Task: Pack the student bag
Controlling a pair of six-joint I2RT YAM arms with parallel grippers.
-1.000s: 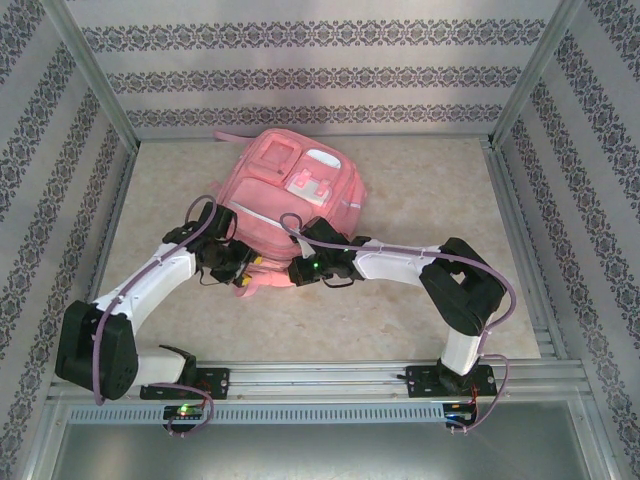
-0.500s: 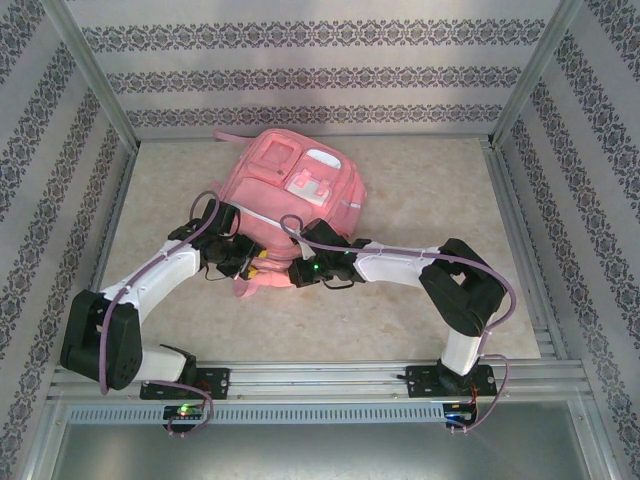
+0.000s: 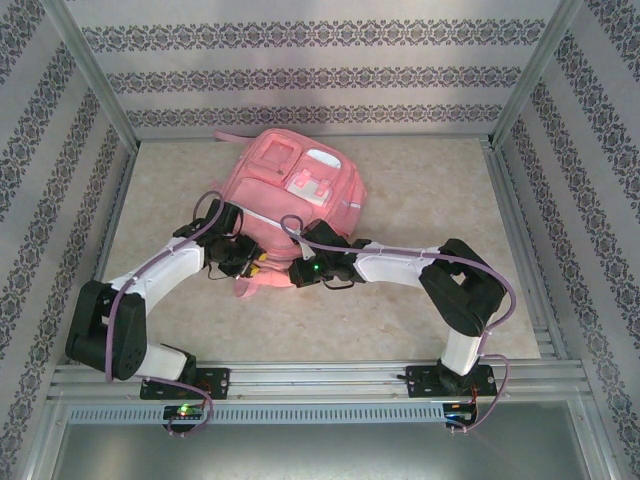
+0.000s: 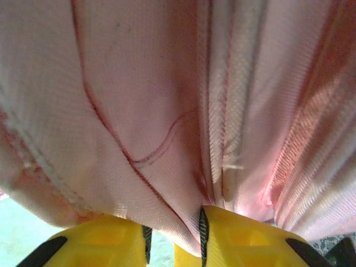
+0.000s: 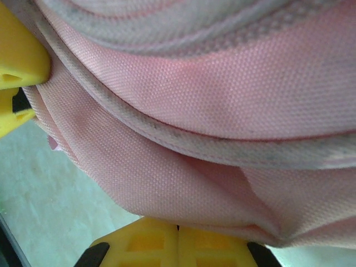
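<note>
The left hand [image 4: 175, 236], almost closed, pinches a fold of the student bag [image 3: 300, 185] at its near edge. The right hand [image 5: 178, 233], fully closed, touches the bag's fabric.

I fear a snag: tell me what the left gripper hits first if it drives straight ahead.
The student bag: its pink fabric sits bunched between the left gripper's fingers, so any advance likely presses straight into it.

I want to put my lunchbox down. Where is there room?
Biggest bare patch: the table right of the student bag, up to the side rail. Another lies in front, between left arm and right arm. Crowded: the bag's near edge, where left gripper and right gripper pinch it.
</note>
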